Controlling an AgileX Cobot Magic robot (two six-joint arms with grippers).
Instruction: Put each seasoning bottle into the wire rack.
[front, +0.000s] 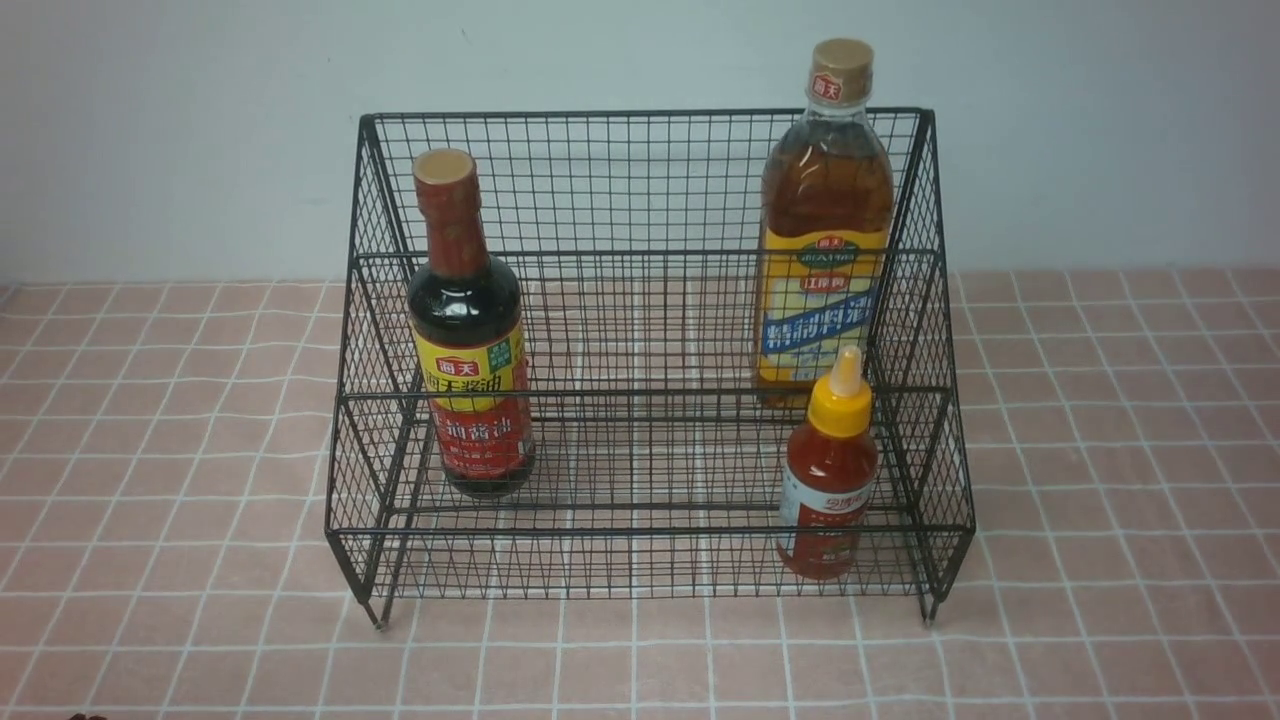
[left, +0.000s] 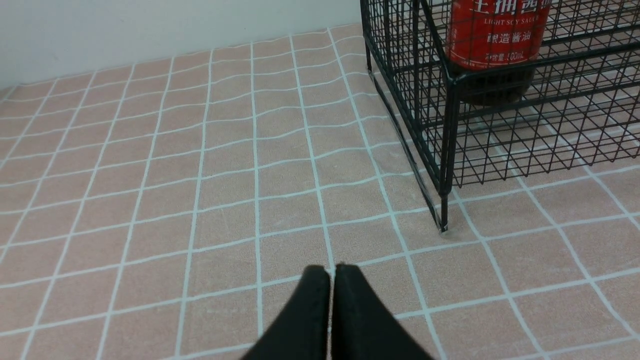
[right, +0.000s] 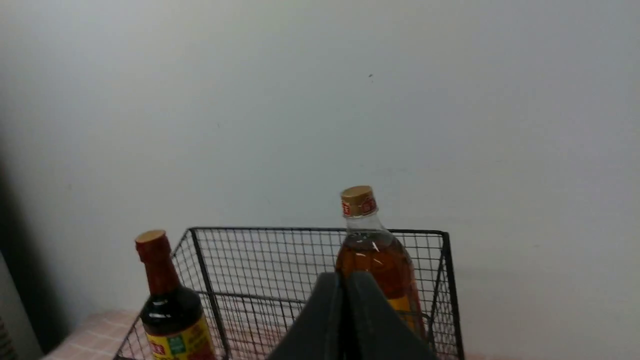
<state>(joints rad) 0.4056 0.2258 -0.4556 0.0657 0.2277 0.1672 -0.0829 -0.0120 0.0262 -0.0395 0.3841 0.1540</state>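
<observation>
Pink tiled cloth (front: 150, 450) covers the table under a pale wall, and in the front view the wire rack (front: 640, 180) already holds all three bottles upright: the soy bottle (front: 468, 330) on the middle tier at the left, the tall amber bottle (front: 825, 220) on the upper tier at the right, and the small red sauce bottle (front: 828, 490) in front of it, lower down. Neither arm shows here.

From the left wrist, the left gripper (left: 332, 272) is pressed closed and empty, hovering over bare cloth, the rack's corner foot (left: 442, 220) ahead and to one side.

From the right wrist, the right gripper (right: 346, 280) is closed on nothing, raised, the amber bottle just beyond its tips.

Full glass bottles look heavy and slick; I'd grasp mid-body, below the shoulder.
</observation>
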